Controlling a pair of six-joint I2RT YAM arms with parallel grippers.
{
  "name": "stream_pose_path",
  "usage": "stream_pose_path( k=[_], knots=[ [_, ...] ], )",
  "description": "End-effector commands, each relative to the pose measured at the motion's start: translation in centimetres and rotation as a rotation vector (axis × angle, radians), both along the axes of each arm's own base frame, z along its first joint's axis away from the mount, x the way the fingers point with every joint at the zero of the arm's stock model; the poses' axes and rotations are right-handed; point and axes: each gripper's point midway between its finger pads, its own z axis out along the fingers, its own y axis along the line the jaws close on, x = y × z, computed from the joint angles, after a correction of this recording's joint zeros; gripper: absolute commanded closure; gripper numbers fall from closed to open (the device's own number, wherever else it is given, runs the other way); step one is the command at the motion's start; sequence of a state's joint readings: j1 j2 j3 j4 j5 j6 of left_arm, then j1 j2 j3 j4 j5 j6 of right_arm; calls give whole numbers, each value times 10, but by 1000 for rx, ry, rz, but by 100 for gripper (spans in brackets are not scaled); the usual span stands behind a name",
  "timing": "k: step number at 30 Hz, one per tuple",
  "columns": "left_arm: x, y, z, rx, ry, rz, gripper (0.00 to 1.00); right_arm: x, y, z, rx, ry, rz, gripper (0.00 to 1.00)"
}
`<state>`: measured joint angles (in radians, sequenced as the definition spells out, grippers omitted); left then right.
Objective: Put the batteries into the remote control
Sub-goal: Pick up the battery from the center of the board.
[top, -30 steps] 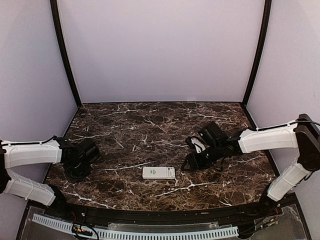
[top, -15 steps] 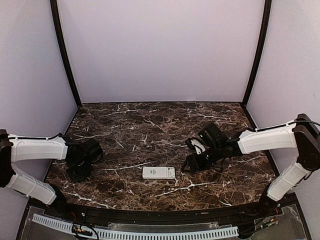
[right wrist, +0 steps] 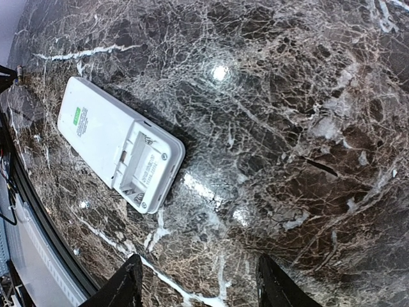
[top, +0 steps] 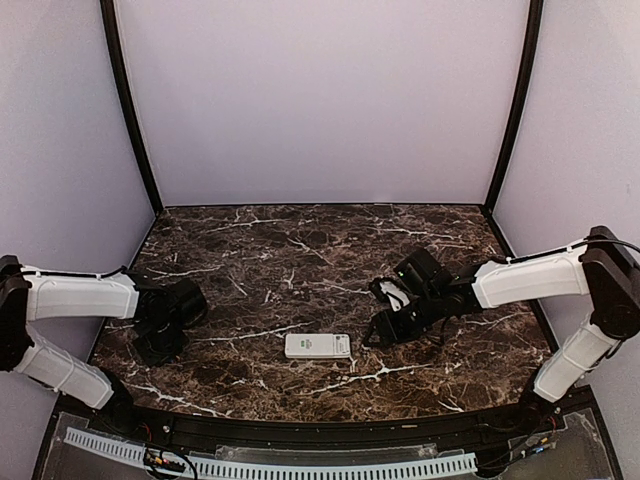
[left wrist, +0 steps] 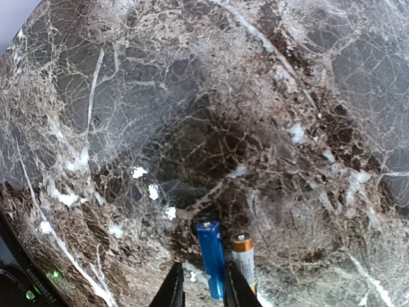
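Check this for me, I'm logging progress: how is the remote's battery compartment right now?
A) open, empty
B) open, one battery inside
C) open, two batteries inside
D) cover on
A: the remote control lies back up with its battery compartment uncovered and no cell inside.

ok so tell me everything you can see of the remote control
The remote control is a slim white plastic slab with rounded corners, lying flat, back up, on the marble table near its front edge. A small green label sits near one end; at the other the battery bay is uncovered, no cells showing inside. Only the table touches it; the open right pincer hangs clear of it.
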<state>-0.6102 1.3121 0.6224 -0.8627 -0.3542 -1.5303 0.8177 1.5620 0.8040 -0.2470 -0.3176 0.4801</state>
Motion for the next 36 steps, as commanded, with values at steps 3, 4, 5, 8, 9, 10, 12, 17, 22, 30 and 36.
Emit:
stream_pose_path(
  k=[3, 4, 5, 8, 9, 10, 12, 17, 22, 30, 36],
  knots=[
    [-3, 2, 4, 29, 52, 17, 79, 3, 5, 4, 9, -33, 35, 42],
    [-4, 2, 4, 33, 57, 18, 79, 3, 5, 4, 9, -34, 39, 42],
    [-4, 2, 4, 35, 61, 18, 79, 3, 5, 5, 9, -37, 43, 42],
    [-4, 2, 3, 35, 66, 21, 78, 4, 5, 4, 7, -38, 49, 42],
    [-4, 1, 3, 32, 68, 22, 78, 5, 5, 4, 7, -39, 49, 42],
    [-4, 1, 3, 30, 68, 21, 78, 6, 5, 4, 6, -39, 51, 42],
    [-6, 0, 3, 20, 72, 24, 78, 7, 5, 4, 4, -40, 55, 42],
    [-15, -8, -2, -44, 97, 56, 78, 10, 0, 5, -17, -56, 60, 42],
    [-16, -9, -6, -38, 119, 57, 78, 9, -4, 6, -26, -62, 63, 42],
    [-15, -10, -13, -51, 131, 58, 77, 15, -3, 6, -30, -72, 70, 42],
    [-15, -10, -14, -74, 103, 57, 80, 18, 1, 6, -34, -74, 85, 42]
  ],
)
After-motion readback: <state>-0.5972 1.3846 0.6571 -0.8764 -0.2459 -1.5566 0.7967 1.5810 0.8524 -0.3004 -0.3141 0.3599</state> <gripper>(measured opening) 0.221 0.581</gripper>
